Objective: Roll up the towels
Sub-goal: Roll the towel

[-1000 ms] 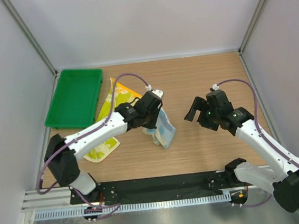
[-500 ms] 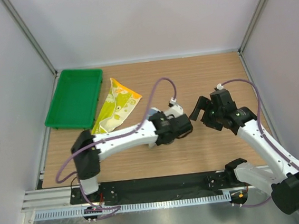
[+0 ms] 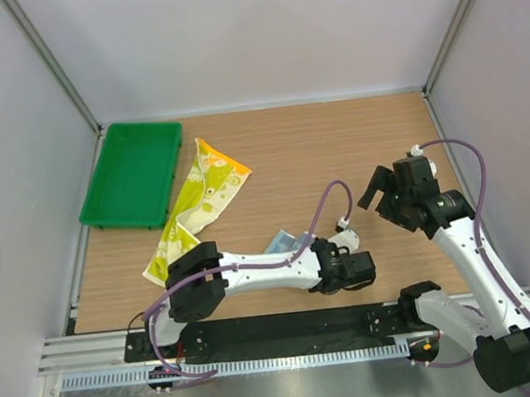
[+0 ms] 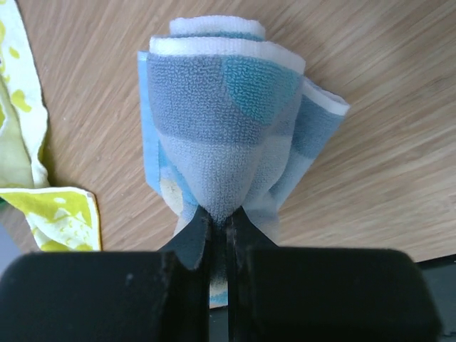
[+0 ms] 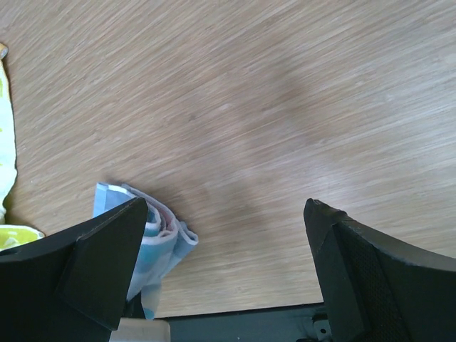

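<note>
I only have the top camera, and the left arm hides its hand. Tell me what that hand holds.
Observer: The left hand is shut on the light blue towel, pinching a bunched fold.
Operator: Describe the towel's far end.
Observer: Curled, stacked layers with white edges, loosely gathered.
Operator: Check the right hand's fingers.
Observer: The right hand is open and grips nothing; bare wooden table shows between its fingers.

A light blue terry towel with a teal patch and white edging, a yellow-green spotted thin towel, a solid green plastic tray.
</note>
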`<state>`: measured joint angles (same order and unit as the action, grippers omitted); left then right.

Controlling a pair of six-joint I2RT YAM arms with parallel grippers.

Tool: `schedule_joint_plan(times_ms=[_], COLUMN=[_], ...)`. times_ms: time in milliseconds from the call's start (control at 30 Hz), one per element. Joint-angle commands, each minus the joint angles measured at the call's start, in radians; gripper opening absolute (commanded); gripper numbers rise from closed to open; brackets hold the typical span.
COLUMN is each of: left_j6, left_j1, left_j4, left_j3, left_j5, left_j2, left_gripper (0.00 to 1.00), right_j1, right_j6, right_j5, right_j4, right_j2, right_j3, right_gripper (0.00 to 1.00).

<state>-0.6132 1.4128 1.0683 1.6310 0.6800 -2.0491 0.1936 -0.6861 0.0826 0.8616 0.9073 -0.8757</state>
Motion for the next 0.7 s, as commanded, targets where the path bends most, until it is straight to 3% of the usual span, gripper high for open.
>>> schedule_joint_plan(times_ms=[0, 167, 333, 500, 667], left_j6=[-0.042, -0.062, -0.002, -0.037, -0.164], left_j1=[-0.009, -0.150, -0.357, -0.359, -0.256], left_j4=[0.063, 0.199, 0.171, 0.173, 0.191], left_j3=[0.040, -0.055, -0.160, -0.119, -0.114], left_j5=[0.123, 0.320, 0.386, 0.388, 0.326], left_j2=[0.018, 0.091, 0.305, 0.382, 0.203], left_gripper=[0.00, 0.00, 0.00, 0.00, 0.00], right_j1=[-0.010, -0.011, -0.011, -0.013, -0.022], right_j6=[0.031, 0.039, 0.051, 0.062, 0.069], right_j5=[-0.026, -0.107, -0.135, -0.150, -0.141], right_j4=[-0.006, -0.033, -0.056, -0.070, -0.064], right_j2=[0.016, 0.059, 0.084, 0.084, 0.065], right_j3=[-0.045, -0.051, -0.059, -0.055, -0.029], right_gripper=[1.00, 0.99, 0.99, 0.99, 0.99])
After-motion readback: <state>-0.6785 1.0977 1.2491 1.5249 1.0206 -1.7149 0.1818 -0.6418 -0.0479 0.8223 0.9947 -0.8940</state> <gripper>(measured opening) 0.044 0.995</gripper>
